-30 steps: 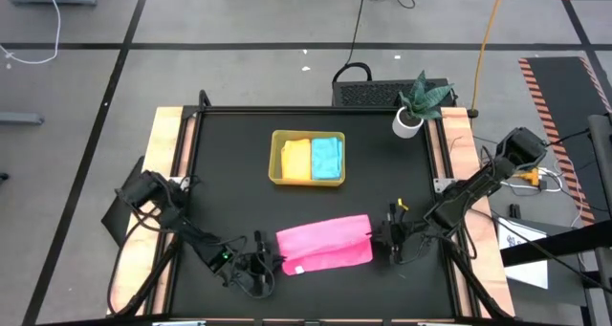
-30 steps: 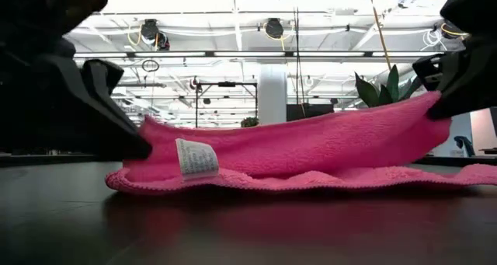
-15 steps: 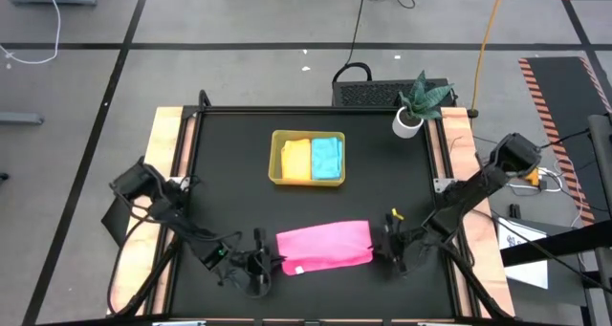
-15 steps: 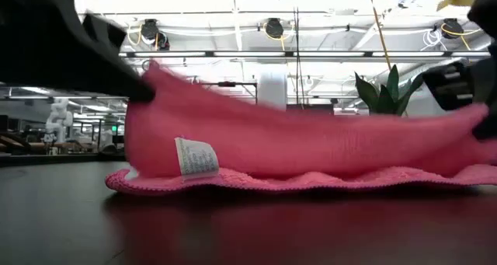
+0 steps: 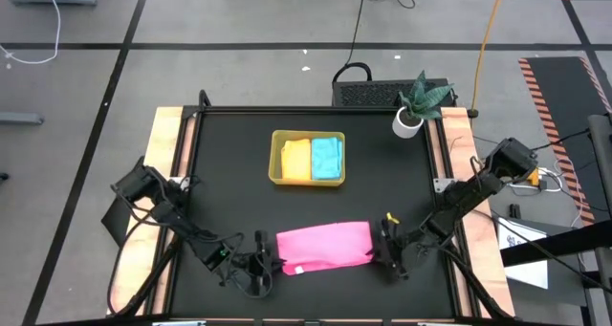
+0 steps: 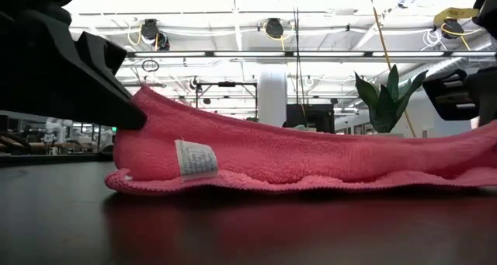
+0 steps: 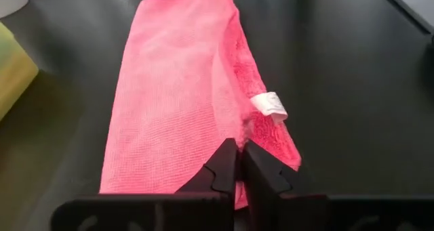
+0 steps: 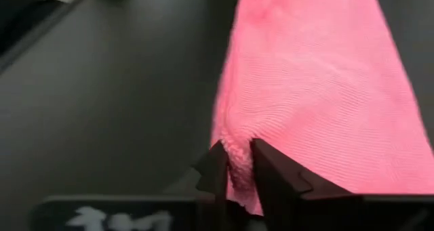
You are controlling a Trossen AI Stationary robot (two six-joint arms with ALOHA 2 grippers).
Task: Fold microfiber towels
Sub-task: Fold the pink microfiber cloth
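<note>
- The pink towel (image 5: 324, 246) lies near the front edge of the black table (image 5: 229, 183), doubled over lengthwise, so one fold looks done.
- The left gripper (image 5: 267, 265) sits at the towel's left end, its fingers (image 7: 224, 164) nearly together and pinching the top layer; holding there likely keeps the upper edge lined up over the lower one.
- The right gripper (image 5: 387, 252) is at the opposite end, its fingers (image 8: 215, 169) a little apart with pink cloth between them; whether they grip or are letting go I cannot tell.
- Count of cloths: three in view, the pink one plus a yellow towel (image 5: 295, 159) and a blue towel (image 5: 327, 158) folded side by side in the one yellow tray (image 5: 277, 144) at mid-table.
- One potted plant (image 5: 419, 100) stands at the far right corner.
</note>
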